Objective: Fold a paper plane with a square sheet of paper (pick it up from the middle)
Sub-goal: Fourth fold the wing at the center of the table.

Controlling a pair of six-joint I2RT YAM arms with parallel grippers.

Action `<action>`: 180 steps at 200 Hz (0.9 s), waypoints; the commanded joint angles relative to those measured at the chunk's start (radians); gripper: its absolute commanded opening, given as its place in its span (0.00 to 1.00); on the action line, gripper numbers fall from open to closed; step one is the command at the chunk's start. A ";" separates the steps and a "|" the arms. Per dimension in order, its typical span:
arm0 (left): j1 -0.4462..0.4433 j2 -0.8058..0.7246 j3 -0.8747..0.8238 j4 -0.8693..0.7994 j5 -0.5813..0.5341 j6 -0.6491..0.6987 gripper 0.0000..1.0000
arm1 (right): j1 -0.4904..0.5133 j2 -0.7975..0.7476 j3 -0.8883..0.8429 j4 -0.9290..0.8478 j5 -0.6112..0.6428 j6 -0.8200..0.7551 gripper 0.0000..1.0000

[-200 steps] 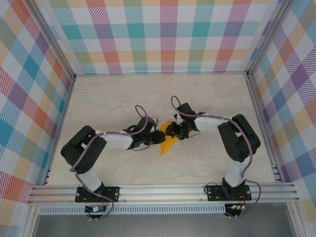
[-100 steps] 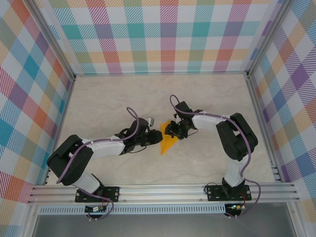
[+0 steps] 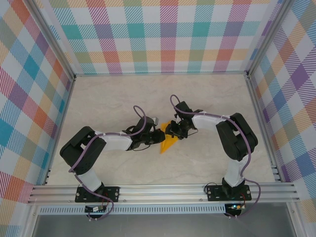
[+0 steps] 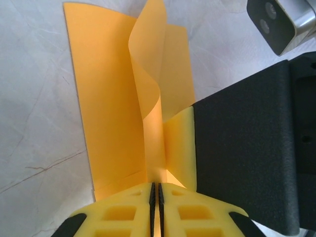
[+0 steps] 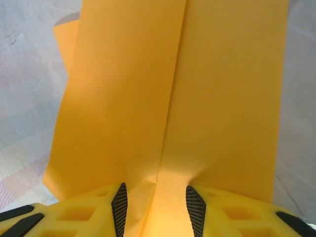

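Closing since earlier, left hand (image 4: 156,197) now pinches orange paper (image 4: 113,98).

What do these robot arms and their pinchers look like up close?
Both arms have white link covers and chunky black joints, with purple cables looping alongside. The left gripper and right gripper have bright yellow plastic fingers with cut-out pockets and black ribbed pads on their inner faces.

Colours and patterns in the work cell

Plain matte orange folded paper (image 3: 169,142); cream marbled tabletop (image 3: 113,98); pastel plaid walls (image 3: 158,34); yellow fingers (image 5: 89,217) with black ribbed pads.
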 commanded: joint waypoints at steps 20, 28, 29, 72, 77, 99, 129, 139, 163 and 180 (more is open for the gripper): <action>0.006 0.026 0.035 -0.043 -0.060 0.030 0.11 | -0.004 0.061 -0.019 -0.082 0.108 0.007 0.41; 0.007 0.028 0.038 -0.054 -0.069 0.032 0.10 | -0.004 0.062 -0.019 -0.083 0.109 0.008 0.41; 0.007 0.029 0.038 -0.056 -0.069 0.032 0.10 | -0.004 0.062 -0.019 -0.083 0.109 0.008 0.41; 0.006 0.038 0.045 -0.092 -0.104 0.034 0.09 | -0.004 0.050 -0.029 -0.074 0.113 0.018 0.41; 0.007 0.040 0.045 -0.095 -0.106 0.034 0.09 | -0.004 0.048 -0.029 -0.073 0.114 0.018 0.41; 0.007 0.039 0.045 -0.108 -0.124 0.032 0.09 | -0.004 0.042 -0.035 -0.064 0.114 0.021 0.41; 0.006 0.043 0.049 -0.117 -0.125 0.031 0.09 | -0.004 0.046 -0.037 -0.064 0.116 0.020 0.41; 0.006 0.045 0.052 -0.117 -0.122 0.032 0.09 | -0.004 0.050 -0.037 -0.065 0.119 0.020 0.41; 0.006 0.049 0.058 -0.119 -0.110 0.040 0.09 | -0.003 0.060 -0.034 -0.072 0.122 0.013 0.41; 0.006 0.054 0.066 -0.126 -0.099 0.049 0.09 | -0.002 0.059 -0.035 -0.071 0.122 0.005 0.41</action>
